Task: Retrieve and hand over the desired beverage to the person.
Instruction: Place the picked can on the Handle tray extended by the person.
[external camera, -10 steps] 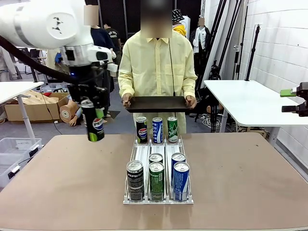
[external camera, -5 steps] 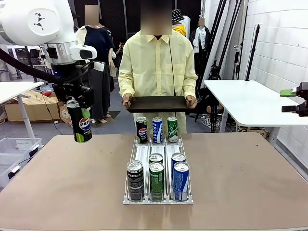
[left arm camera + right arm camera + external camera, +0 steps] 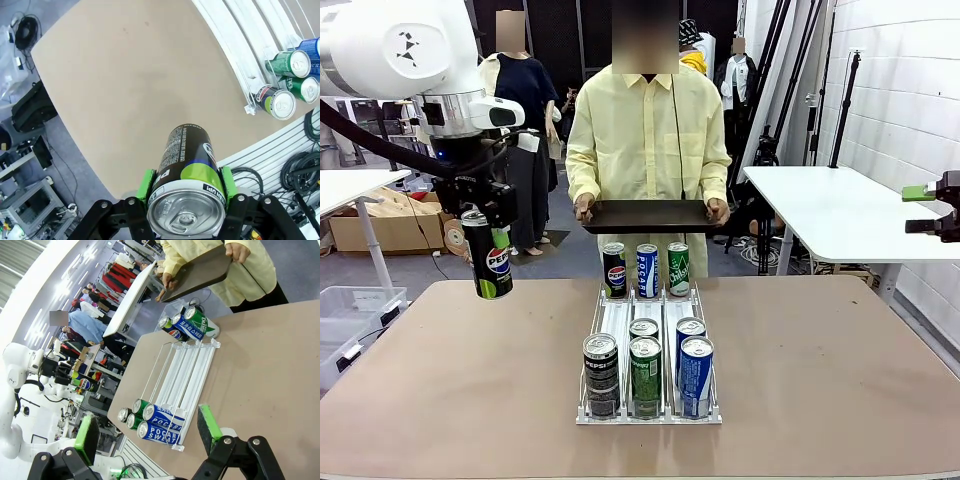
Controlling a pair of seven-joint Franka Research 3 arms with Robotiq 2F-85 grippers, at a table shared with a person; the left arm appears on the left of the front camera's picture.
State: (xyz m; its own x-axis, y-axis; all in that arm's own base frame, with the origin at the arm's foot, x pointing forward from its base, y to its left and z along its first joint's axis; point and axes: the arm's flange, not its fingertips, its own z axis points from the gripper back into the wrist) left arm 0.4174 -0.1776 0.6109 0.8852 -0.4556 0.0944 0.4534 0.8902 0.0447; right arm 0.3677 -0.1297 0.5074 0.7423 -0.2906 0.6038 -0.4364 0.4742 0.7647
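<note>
Rack (image 3: 616, 318) mid-table, right of left claw's (image 3: 488, 222) Pepsi can (image 3: 495, 262).

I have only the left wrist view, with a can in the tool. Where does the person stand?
Observer: The person stands at the far side of the table, directly behind the drinks rack.
Operator: Is the person ready to receive the can?
Observer: It seems so: the person holds a dark tray at waist height.
Operator: What does the right tool do?
Observer: The right tool is open and empty, off to the table's right side.
</note>
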